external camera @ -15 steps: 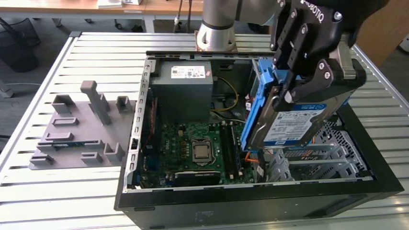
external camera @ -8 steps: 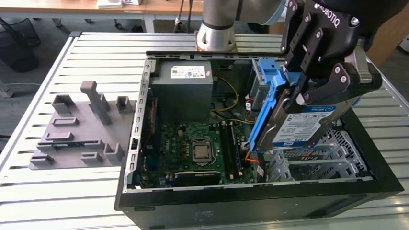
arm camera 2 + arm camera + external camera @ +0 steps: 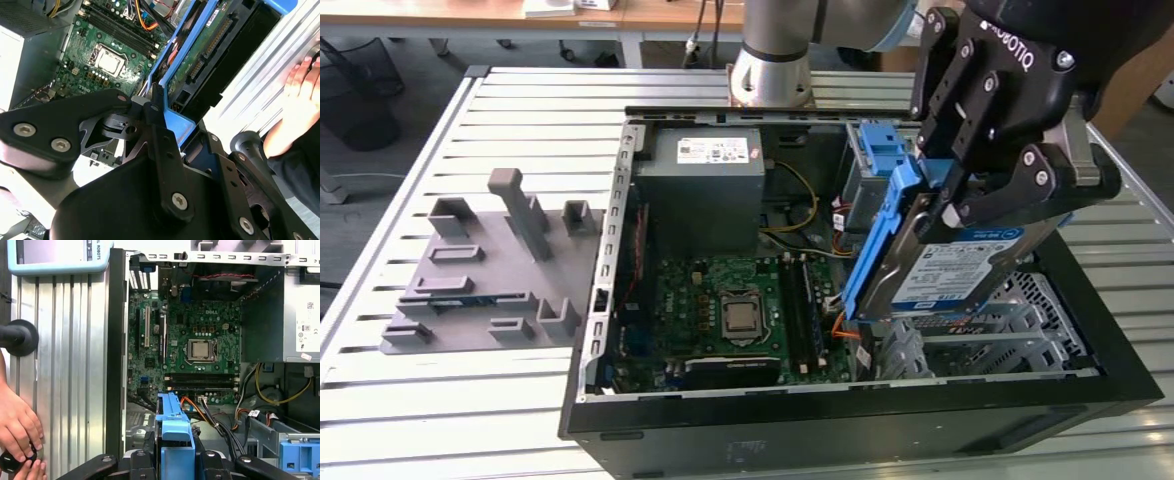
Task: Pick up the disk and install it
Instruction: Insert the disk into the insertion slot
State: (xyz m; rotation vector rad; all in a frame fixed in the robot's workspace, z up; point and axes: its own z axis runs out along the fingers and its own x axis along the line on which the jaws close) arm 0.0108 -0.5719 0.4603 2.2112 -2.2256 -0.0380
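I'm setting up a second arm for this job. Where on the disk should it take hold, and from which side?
Take the disk at its upper end, from above, as the gripper does now, shut across the blue bracket. The disk hangs tilted over the open case, so that hold probably leaves its lower end clear.

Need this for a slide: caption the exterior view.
The gripper holds the disk tilted above the open computer case.
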